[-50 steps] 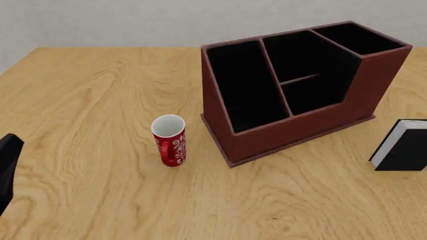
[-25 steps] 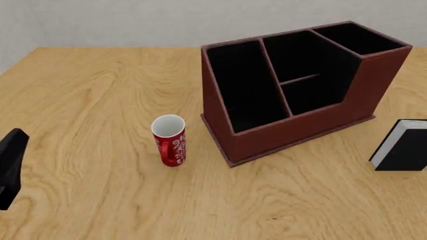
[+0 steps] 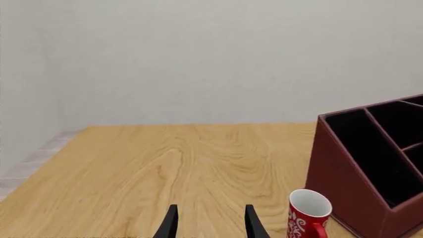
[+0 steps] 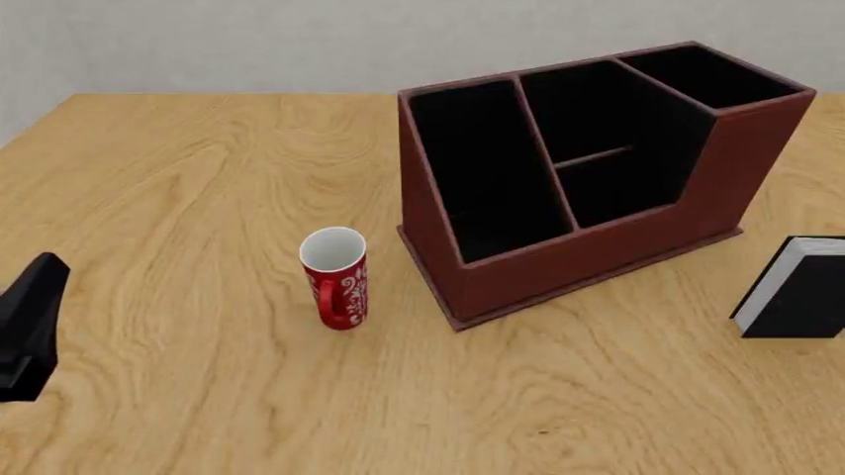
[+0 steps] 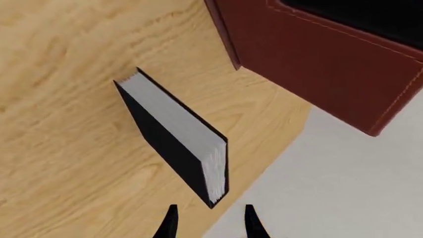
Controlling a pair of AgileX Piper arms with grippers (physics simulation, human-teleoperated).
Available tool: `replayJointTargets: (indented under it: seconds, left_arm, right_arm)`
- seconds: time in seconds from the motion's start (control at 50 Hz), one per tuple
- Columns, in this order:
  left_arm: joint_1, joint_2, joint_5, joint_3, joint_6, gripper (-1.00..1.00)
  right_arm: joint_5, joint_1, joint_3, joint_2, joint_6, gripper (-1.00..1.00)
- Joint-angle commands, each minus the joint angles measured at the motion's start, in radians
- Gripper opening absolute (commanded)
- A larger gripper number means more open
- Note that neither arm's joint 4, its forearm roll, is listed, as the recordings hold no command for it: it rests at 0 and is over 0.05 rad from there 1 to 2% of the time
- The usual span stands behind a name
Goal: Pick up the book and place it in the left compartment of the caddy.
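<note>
The black book (image 4: 798, 289) with a white page edge stands on the table at the right edge of the front view, apart from the red-brown caddy (image 4: 595, 252). The caddy's wide left compartment (image 4: 482, 168) is black-lined and holds nothing. In the right wrist view my right gripper (image 5: 210, 225) is open, with the book (image 5: 173, 134) just ahead of its fingertips and not touched. My left gripper (image 3: 211, 225) is open and empty over bare wood, left of the caddy (image 3: 350, 168). Only a black part of the left arm (image 4: 30, 327) shows in the front view.
A red mug (image 4: 334, 277) with a white pattern stands upright just left of the caddy's front corner; it also shows in the left wrist view (image 3: 308, 216). A grey wall lies beyond the table's far edge. The table's right edge runs close behind the book (image 5: 264, 163).
The black part of the left arm has moved up and slightly right at the left edge of the front view. The book, mug and caddy have not moved.
</note>
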Motion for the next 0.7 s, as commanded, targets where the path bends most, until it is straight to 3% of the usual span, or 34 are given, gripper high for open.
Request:
replayJointTargets:
  seconds: [0.02, 0.38, 0.7]
  left_arm:
    - [0.012, 0.034, -0.041, 0.015, -0.004, 1.0]
    - [0.027, 0.114, -0.126, 0.024, 0.008, 1.0]
    - [0.037, 0.117, -0.127, 0.025, 0.01, 1.0]
  right_arm:
    - [-0.039, -0.004, -0.02, 0.056, -0.028, 1.0]
    - [-0.096, 0.031, -0.051, 0.154, -0.024, 1.0]
    - [-0.113, 0.044, -0.018, 0.185, -0.026, 1.0]
